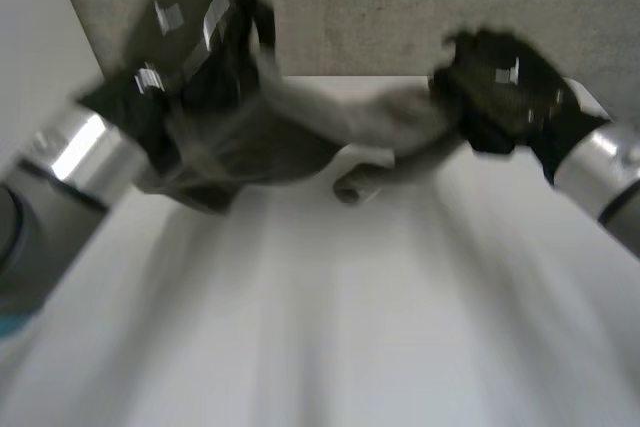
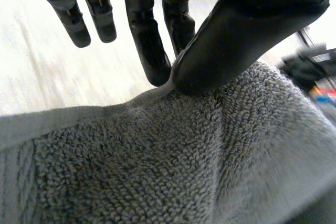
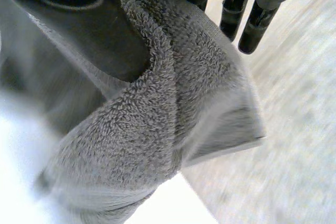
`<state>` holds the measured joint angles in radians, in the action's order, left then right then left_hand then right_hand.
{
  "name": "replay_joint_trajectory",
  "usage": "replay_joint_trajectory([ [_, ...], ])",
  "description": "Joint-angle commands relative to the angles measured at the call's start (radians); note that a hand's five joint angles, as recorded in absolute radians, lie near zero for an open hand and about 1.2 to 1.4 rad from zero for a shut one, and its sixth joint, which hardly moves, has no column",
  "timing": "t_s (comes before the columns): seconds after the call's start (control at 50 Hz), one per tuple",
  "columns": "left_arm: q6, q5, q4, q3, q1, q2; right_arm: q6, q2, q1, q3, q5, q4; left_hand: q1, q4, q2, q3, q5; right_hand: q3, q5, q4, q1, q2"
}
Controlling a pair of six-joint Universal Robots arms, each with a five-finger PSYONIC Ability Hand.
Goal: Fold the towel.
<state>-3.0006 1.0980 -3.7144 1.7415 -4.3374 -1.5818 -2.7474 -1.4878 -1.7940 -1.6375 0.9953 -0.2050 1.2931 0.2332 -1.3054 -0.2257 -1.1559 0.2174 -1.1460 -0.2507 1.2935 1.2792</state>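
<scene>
Towel (image 1: 300, 137) between left hand (image 1: 195, 37) and right hand (image 1: 500, 87), both clamped on its edge.

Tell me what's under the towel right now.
The towel is held bunched between the left hand and the right hand, each pinching it. Below it shows the white table. The patch directly beneath the cloth is covered.

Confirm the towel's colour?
Grey towel, plain looped terry with no pattern. It shows best in the left wrist view.
</scene>
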Motion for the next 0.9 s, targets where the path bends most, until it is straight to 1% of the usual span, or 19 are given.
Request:
replay_joint_trajectory([
  [0.02, -0.248, -0.053, 0.117, 0.197, -0.008, -0.134, 0.252, 0.014, 0.068, -0.127, -0.012, 0.176, 0.103, -0.059, -0.091, 0.051, -0.066, -0.043, -0.076, 0.076, 0.103, 0.117],
  [0.04, -0.248, -0.053, 0.117, 0.197, -0.008, -0.135, 0.259, 0.015, 0.07, -0.136, -0.015, 0.212, 0.103, -0.059, -0.091, 0.051, -0.066, -0.043, 0.025, 0.076, 0.002, 0.016],
  [0.06, -0.289, -0.05, 0.149, 0.204, -0.004, -0.168, 0.259, 0.015, 0.07, -0.136, -0.015, 0.213, 0.103, -0.059, -0.091, 0.051, -0.066, -0.043, 0.026, 0.076, 0.001, 0.015],
  [0.08, -0.29, -0.05, 0.149, 0.204, -0.004, -0.169, 0.25, 0.02, 0.071, -0.139, -0.021, 0.245, 0.103, -0.059, -0.091, 0.051, -0.066, -0.043, 0.168, 0.076, -0.141, -0.127],
  [0.1, -0.323, -0.047, 0.18, 0.202, -0.005, -0.2, 0.244, 0.027, 0.073, -0.14, -0.024, 0.272, 0.103, -0.059, -0.091, 0.051, -0.066, -0.043, 0.274, 0.076, -0.247, -0.233],
  [0.18, -0.37, -0.044, 0.212, 0.199, -0.015, -0.256, 0.246, 0.052, 0.068, -0.142, -0.034, 0.311, 0.103, -0.059, -0.091, 0.051, -0.066, -0.043, 0.402, 0.076, -0.375, -0.36],
  [0.22, -0.382, -0.044, 0.226, 0.196, -0.019, -0.273, 0.252, 0.076, 0.064, -0.14, -0.043, 0.329, 0.103, -0.059, -0.091, 0.051, -0.066, -0.043, 0.553, 0.076, -0.526, -0.512],
  [0.24, -0.392, -0.043, 0.229, 0.196, -0.025, -0.286, 0.252, 0.077, 0.064, -0.14, -0.043, 0.329, 0.103, -0.059, -0.091, 0.051, -0.066, -0.043, 0.554, 0.076, -0.527, -0.513],
  [0.26, -0.397, -0.041, 0.232, 0.196, -0.025, -0.288, 0.256, 0.09, 0.061, -0.137, -0.044, 0.335, 0.103, -0.059, -0.091, 0.051, -0.066, -0.043, 0.662, 0.076, -0.635, -0.621],
  [0.28, -0.397, -0.041, 0.232, 0.196, -0.025, -0.288, 0.256, 0.09, 0.061, -0.137, -0.044, 0.335, 0.103, -0.059, -0.091, 0.051, -0.066, -0.043, 0.663, 0.076, -0.636, -0.622],
  [0.32, -0.396, -0.041, 0.237, 0.199, -0.025, -0.287, 0.258, 0.113, 0.061, -0.133, -0.047, 0.346, 0.103, -0.059, -0.091, 0.051, -0.066, -0.043, 0.797, 0.076, -0.77, -0.756],
  [0.44, -0.396, -0.041, 0.252, 0.207, -0.027, -0.279, 0.261, 0.12, 0.07, -0.117, -0.05, 0.366, 0.103, -0.059, -0.091, 0.051, -0.066, -0.043, 0.892, 0.076, -0.865, -0.851],
  [0.58, -0.396, -0.043, 0.291, 0.214, -0.025, -0.279, 0.271, 0.136, 0.073, -0.071, -0.053, 0.412, 0.103, -0.059, -0.091, 0.051, -0.066, -0.043, 0.877, 0.076, -0.85, -0.836],
  [0.62, -0.396, -0.043, 0.291, 0.216, -0.022, -0.279, 0.29, 0.143, 0.074, -0.054, -0.053, 0.432, 0.103, -0.059, -0.091, 0.051, -0.066, -0.043, 0.854, 0.076, -0.827, -0.813],
  [0.66, -0.396, -0.043, 0.292, 0.217, -0.021, -0.279, 0.339, 0.162, 0.08, -0.03, -0.055, 0.464, 0.103, -0.059, -0.091, 0.051, -0.066, -0.043, 0.702, 0.076, -0.675, -0.661],
  [0.72, -0.391, -0.044, 0.292, 0.216, -0.016, -0.284, 0.362, 0.176, 0.088, -0.022, -0.057, 0.48, 0.103, -0.059, -0.091, 0.051, -0.066, -0.043, 0.675, 0.076, -0.648, -0.634],
  [0.78, -0.391, -0.043, 0.292, 0.217, -0.015, -0.287, 0.402, 0.216, 0.091, -0.018, -0.061, 0.496, 0.103, -0.059, -0.091, 0.051, -0.066, -0.043, 0.775, 0.076, -0.748, -0.733],
  [0.8, -0.391, -0.044, 0.292, 0.217, -0.013, -0.288, 0.42, 0.24, 0.091, -0.018, -0.064, 0.498, 0.103, -0.059, -0.091, 0.051, -0.066, -0.043, 0.917, 0.076, -0.89, -0.876],
  [0.9, -0.389, -0.043, 0.292, 0.216, -0.013, -0.287, 0.454, 0.264, 0.087, -0.024, -0.078, 0.489, 0.103, -0.059, -0.091, 0.051, -0.066, -0.043, 1.003, 0.076, -0.976, -0.962],
])
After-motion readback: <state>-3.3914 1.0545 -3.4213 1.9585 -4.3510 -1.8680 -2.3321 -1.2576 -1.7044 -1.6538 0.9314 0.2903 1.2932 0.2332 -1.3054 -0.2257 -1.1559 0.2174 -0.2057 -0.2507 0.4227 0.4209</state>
